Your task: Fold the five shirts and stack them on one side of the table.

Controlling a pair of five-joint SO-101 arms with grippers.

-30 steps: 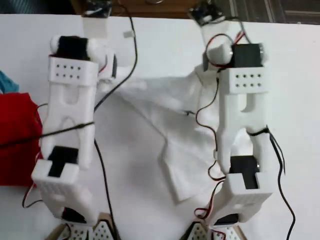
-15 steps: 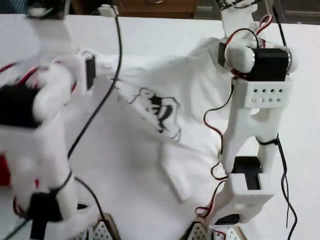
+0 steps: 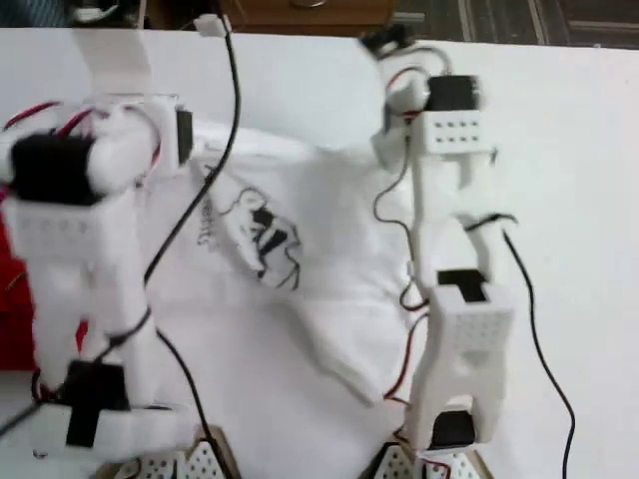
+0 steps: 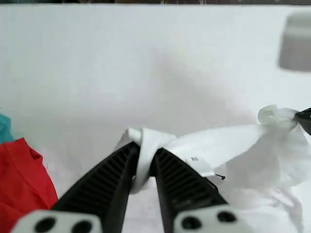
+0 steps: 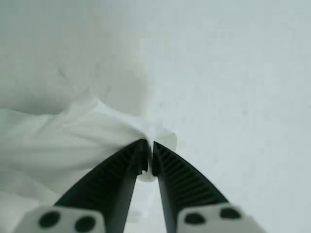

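White cloth shirt (image 3: pixel 300 269) with a black drawing lies spread on the white table (image 3: pixel 579 200) between the two arms. The left gripper (image 4: pixel 146 148) is almost closed and pinches a bunched-up bit of the shirt. The right gripper (image 5: pixel 148 145) is squeezed tight on another edge of it. A red shirt (image 4: pixel 22 179) lies near the left gripper.

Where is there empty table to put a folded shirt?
The biggest bare table lies beyond the right arm, toward the right edge. A thin strip runs along the far edge past the white shirt. The middle is crowded by that shirt, the left by the red shirt.
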